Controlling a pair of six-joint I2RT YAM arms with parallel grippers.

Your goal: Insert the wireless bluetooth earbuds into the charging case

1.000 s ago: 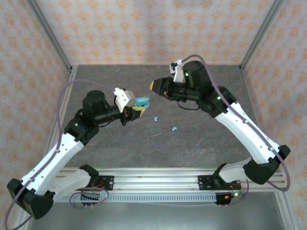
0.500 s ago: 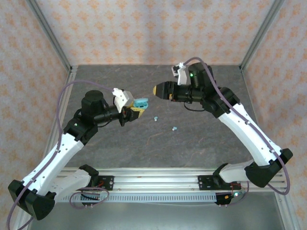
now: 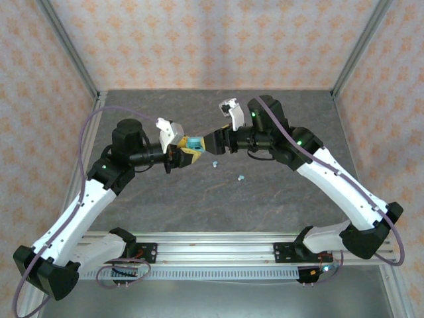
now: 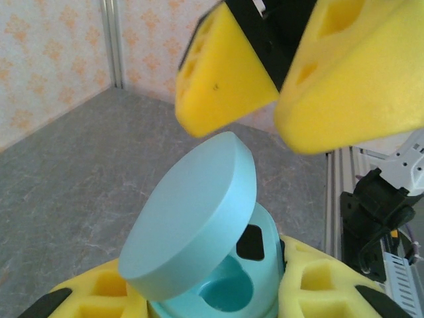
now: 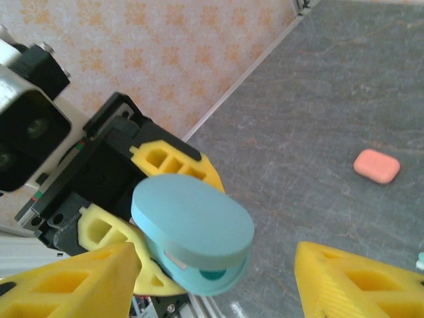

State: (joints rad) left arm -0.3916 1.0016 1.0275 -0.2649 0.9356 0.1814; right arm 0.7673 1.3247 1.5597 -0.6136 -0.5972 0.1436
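The light teal charging case point(image 3: 193, 142) is held above the table with my left gripper point(image 3: 185, 152) shut on its base. Its lid is partly raised, and an empty socket shows under it in the left wrist view, on the case point(image 4: 192, 225). My right gripper point(image 3: 211, 140) stands open right in front of the case, and its yellow fingers point(image 4: 225, 73) hang above the lid without touching it. In the right wrist view the case point(image 5: 192, 222) lies between and beyond my open right gripper point(image 5: 215, 278). Two teal earbuds point(image 3: 215, 163) point(image 3: 241, 177) lie on the table below.
A closed salmon-pink case point(image 5: 376, 165) lies on the grey table point(image 3: 278, 192) further off. Aluminium frame posts point(image 3: 66, 50) and patterned walls close in the back and sides. A metal rail point(image 3: 218, 242) runs along the near edge.
My right gripper has turned and moved down a little by the teal case and has opened wider. The left gripper has kept its hold on the case and shifted slightly.
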